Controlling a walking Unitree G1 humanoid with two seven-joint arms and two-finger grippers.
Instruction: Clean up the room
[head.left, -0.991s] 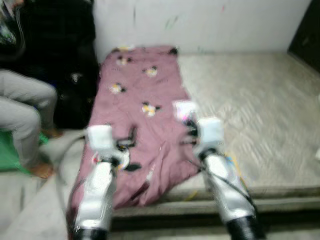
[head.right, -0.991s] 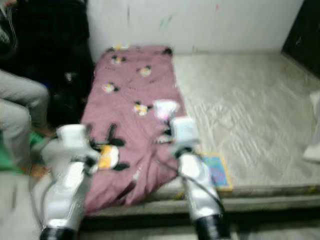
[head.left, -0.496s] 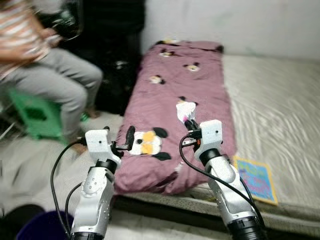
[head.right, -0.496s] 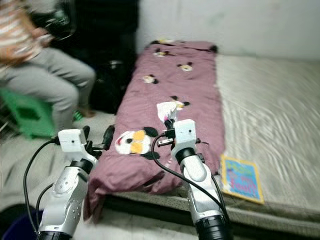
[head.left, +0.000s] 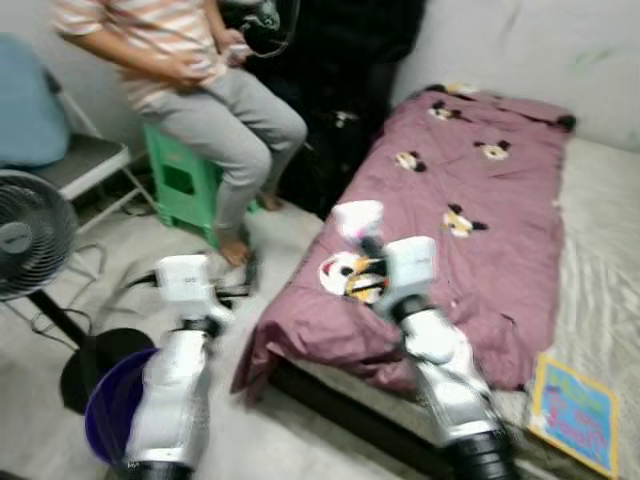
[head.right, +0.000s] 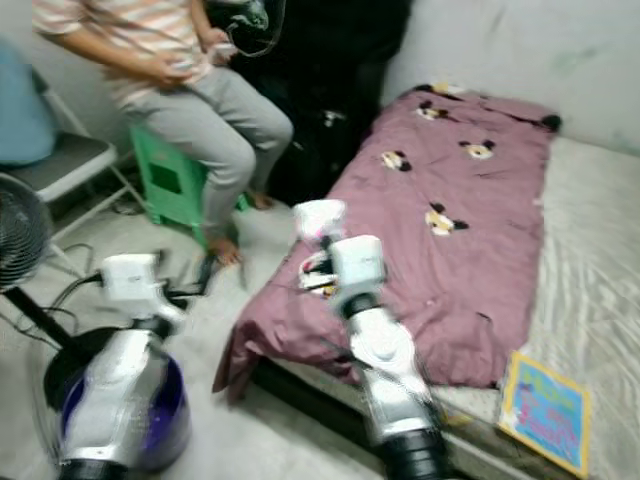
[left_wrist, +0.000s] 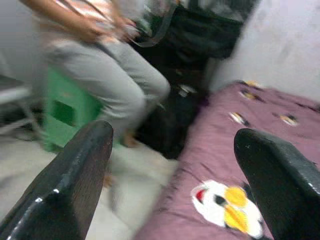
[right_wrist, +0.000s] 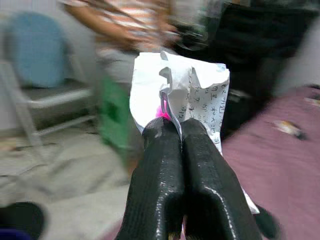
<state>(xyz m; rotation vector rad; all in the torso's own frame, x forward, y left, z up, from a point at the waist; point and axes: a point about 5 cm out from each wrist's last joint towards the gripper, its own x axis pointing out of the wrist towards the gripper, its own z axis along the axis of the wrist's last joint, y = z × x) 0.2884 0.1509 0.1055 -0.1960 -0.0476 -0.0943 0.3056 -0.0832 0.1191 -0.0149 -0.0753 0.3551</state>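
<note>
One scrap of paper on its way to the bin

Clamped tight, the right gripper (right_wrist: 181, 131) holds a crumpled white paper with printed writing and a pink spot (right_wrist: 186, 87) above the edge of the mauve cartoon-mouse blanket (head.left: 480, 210). Fingers spread apart, the left gripper (left_wrist: 175, 165) carries nothing. Down by the left arm sits a round dark blue bin (head.left: 112, 415) on the floor. Best practice: bring the paper squarely over the bin's mouth before letting go, steering wide of the seated person (head.left: 215, 100) and the black fan (head.left: 25, 245)

A seated person (head.left: 200, 90) is cropped above the chest; a bucket (head.left: 115, 415) sits half hidden behind the left arm.
</note>
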